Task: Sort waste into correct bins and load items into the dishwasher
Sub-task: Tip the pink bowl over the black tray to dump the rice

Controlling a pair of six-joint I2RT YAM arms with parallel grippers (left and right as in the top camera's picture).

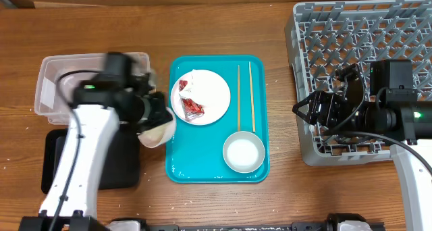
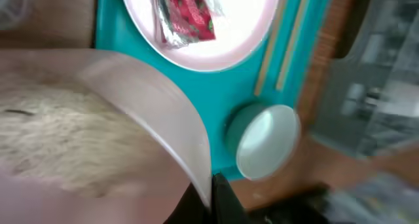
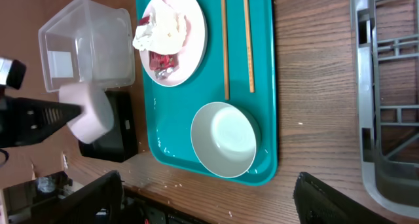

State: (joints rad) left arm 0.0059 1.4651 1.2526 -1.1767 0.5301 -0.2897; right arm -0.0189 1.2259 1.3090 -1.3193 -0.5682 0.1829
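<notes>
My left gripper [image 1: 160,113] is shut on the rim of a white bowl [image 1: 156,132], holding it tilted between the teal tray [image 1: 216,171] and the flat black tray [image 1: 123,165]. In the left wrist view the fingers [image 2: 211,186] pinch the bowl's wall [image 2: 98,126], and a heap of rice shows inside. The plate [image 1: 210,90] holds the crumpled napkin [image 1: 186,84] and red wrapper [image 1: 192,107]. Two chopsticks [image 1: 238,96] and another white bowl [image 1: 244,152] lie on the teal tray. My right gripper [image 1: 312,111] is open and empty at the grey dish rack's [image 1: 364,35] left edge.
The clear tub [image 1: 50,82] stands at the far left behind the black tray. Loose rice grains dot the teal tray and the table's front edge [image 3: 196,185]. The right wrist view shows the rack's wall [image 3: 386,86] to its right.
</notes>
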